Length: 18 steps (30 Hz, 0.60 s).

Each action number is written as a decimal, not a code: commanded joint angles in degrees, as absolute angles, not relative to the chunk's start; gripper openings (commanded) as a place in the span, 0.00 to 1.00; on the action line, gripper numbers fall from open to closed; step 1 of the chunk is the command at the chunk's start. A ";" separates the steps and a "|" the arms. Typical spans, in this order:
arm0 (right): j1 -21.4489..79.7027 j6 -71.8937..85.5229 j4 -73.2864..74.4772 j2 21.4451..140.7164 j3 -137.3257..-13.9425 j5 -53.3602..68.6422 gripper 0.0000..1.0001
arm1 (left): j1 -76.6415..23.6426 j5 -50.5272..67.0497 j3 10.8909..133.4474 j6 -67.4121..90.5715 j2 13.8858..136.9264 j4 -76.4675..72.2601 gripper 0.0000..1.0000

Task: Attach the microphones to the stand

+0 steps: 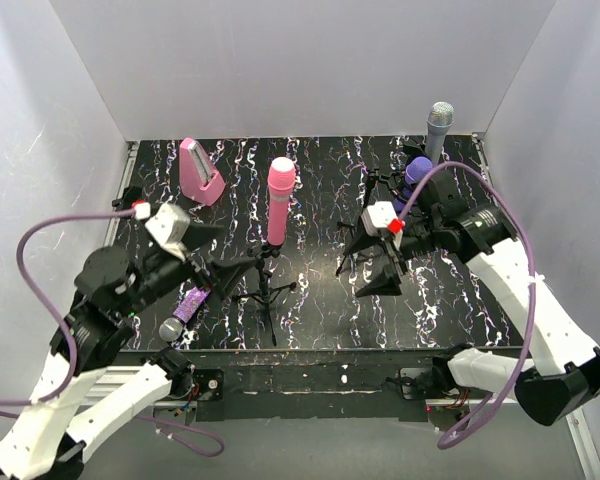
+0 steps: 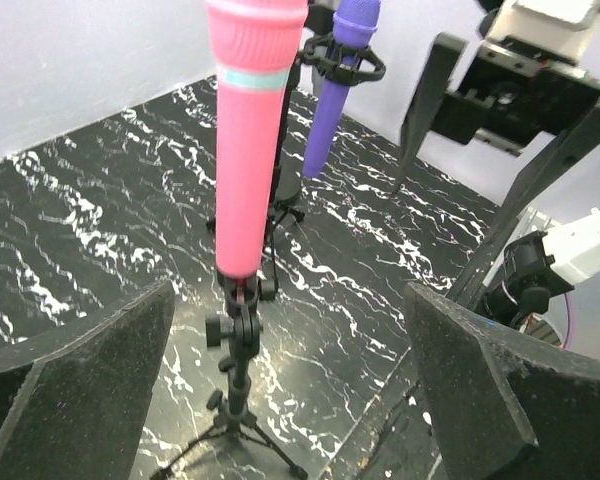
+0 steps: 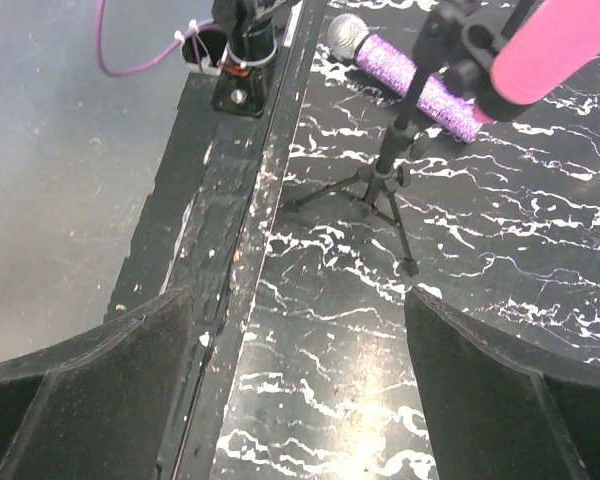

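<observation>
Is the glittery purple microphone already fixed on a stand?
No, the glittery purple microphone lies on the table, beside the stand that holds the pink microphone.

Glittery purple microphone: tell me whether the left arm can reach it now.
Probably yes. The glittery microphone lies uncovered near the open left gripper, though the stand sits close beside it.

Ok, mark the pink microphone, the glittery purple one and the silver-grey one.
pink microphone (image 1: pixel 278 215): top view, mid-body.
glittery purple microphone (image 3: pixel 442 98): right wrist view, glitter handle.
silver-grey microphone (image 1: pixel 440 116): top view, head.
</observation>
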State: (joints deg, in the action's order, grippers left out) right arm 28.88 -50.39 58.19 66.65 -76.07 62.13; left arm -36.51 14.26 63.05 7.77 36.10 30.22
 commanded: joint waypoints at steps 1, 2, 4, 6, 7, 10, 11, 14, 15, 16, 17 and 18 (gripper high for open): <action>28.39 -61.60 69.95 62.41 -76.56 60.39 0.93 | -36.56 8.62 57.23 13.52 27.97 31.99 0.98; 27.69 -62.92 71.44 61.62 -76.03 60.21 0.93 | -36.56 8.18 56.00 14.14 25.77 32.25 0.98; 26.02 -67.38 75.13 59.86 -74.54 60.73 0.93 | -36.56 8.17 53.89 15.03 22.17 32.87 0.98; 24.27 -69.69 76.90 57.75 -72.43 61.43 0.93 | -36.48 9.05 51.86 15.47 19.52 33.22 0.98; 23.30 -69.87 76.99 56.79 -71.12 61.78 0.93 | -36.56 10.10 50.81 15.38 18.29 33.40 0.98; 19.96 -69.96 76.99 54.15 -67.25 63.71 0.93 | -36.56 13.09 48.35 13.63 15.92 33.49 0.98; 19.08 -69.87 76.73 53.44 -66.02 64.24 0.93 | -36.56 13.88 47.64 13.10 15.65 33.49 0.98; 16.09 -69.87 75.76 51.51 -62.68 66.53 0.94 | -36.56 15.12 46.06 12.31 15.82 33.92 0.98; 15.21 -69.79 75.41 50.98 -61.97 67.06 0.94 | -36.56 15.20 45.36 12.04 16.26 34.10 0.98; 14.60 -69.52 74.89 50.63 -61.18 67.67 0.94 | -36.56 15.03 44.83 11.69 16.61 34.28 0.98; 14.07 -69.43 74.53 50.45 -60.74 68.20 0.94 | -36.56 14.68 44.22 11.34 17.05 34.36 0.98; 13.71 -69.26 74.36 50.28 -60.21 68.55 0.94 | -36.65 13.72 43.25 11.42 17.31 34.19 0.98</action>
